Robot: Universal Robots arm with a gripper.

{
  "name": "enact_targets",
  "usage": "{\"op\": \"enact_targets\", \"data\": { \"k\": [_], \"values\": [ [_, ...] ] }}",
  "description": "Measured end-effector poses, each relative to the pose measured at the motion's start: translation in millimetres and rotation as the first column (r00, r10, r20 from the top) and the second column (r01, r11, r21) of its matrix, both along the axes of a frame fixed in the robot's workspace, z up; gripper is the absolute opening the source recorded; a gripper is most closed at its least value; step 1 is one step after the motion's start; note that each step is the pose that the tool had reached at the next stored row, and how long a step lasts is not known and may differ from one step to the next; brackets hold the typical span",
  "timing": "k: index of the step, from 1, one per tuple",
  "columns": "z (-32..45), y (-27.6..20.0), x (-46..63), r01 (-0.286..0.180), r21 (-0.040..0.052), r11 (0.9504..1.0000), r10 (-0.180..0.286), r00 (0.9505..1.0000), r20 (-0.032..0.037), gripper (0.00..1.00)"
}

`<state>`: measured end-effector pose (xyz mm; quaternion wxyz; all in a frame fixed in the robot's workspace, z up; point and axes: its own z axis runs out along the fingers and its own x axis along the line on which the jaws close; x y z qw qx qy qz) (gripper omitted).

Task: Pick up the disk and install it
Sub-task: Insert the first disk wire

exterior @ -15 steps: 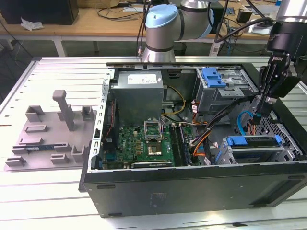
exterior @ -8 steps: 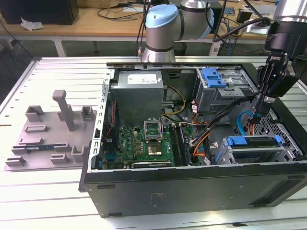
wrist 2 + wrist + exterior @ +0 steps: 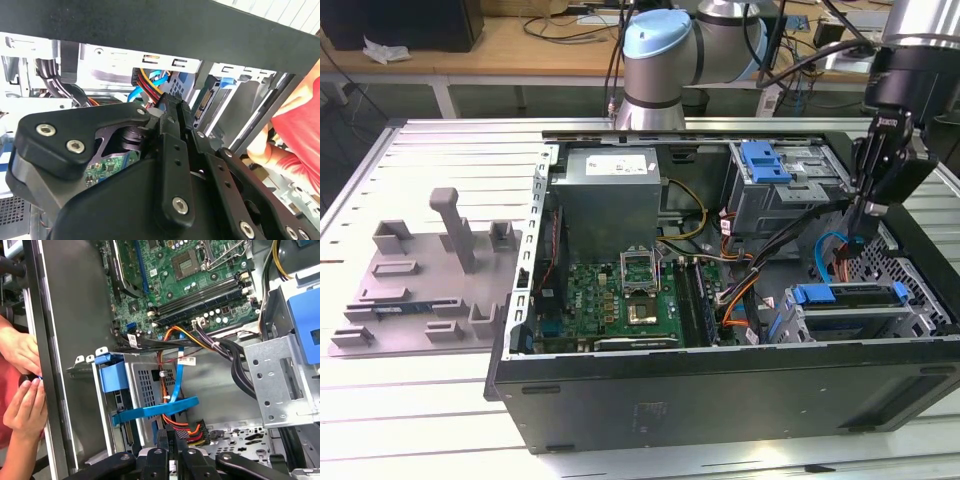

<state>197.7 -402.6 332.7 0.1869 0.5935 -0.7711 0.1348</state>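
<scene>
Inside the open computer case [image 3: 720, 400], tool [image 3: 170, 435] pressed together just beside wire bundle [image 3: 194, 428].

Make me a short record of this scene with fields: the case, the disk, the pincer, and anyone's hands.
case: open black metal computer tower, lying on its side on the white slatted table
disk: flat silver hard drive in a blue plastic carrier, in the case's corner at the exterior view's right
pincer: pincer shut, reaching into the case near the disk
hands: person's hands at the case's edge
</scene>
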Motion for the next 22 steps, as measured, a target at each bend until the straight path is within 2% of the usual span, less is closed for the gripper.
{"op": "enact_targets", "data": {
  "k": [1, 6, 8, 10, 14, 18, 20, 21, 22],
  "values": [
    [0.2, -0.7, -0.3, -0.002, 0.0037, 1.0, 0.002, 1.0, 0.0059, 0.17],
    [0.6, -6.1, -5.0, -0.003, 0.0115, 0.9999, 0.003, 0.9999, 0.0152, 0.17],
    [1.2, -8.5, -7.3, -0.003, 0.0179, 0.9998, 0.003, 0.9998, 0.0217, 0.17],
    [1.6, -9.7, -7.9, -0.003, 0.0225, 0.9997, 0.003, 0.9997, 0.024, 0.17],
    [3.5, -11.4, -8.1, -0.003, 0.0409, 0.9992, 0.002, 0.9996, 0.0296, 0.17],
    [7.0, -15.0, -8.3, -0.004, 0.0599, 0.9982, 0.002, 0.9994, 0.0351, 0.17],
    [11.2, -19.5, -8.9, -0.005, 0.0762, 0.9971, 0.002, 0.9992, 0.0404, 0.17],
    [17.3, -26.9, -10.8, -0.006, 0.1041, 0.9946, 0.001, 0.9988, 0.0493, 0.17],
    [18.6, -31.4, -11.9, -0.006, 0.116, 0.9932, 0.0, 0.9987, 0.0513, 0.17]
  ]
}}
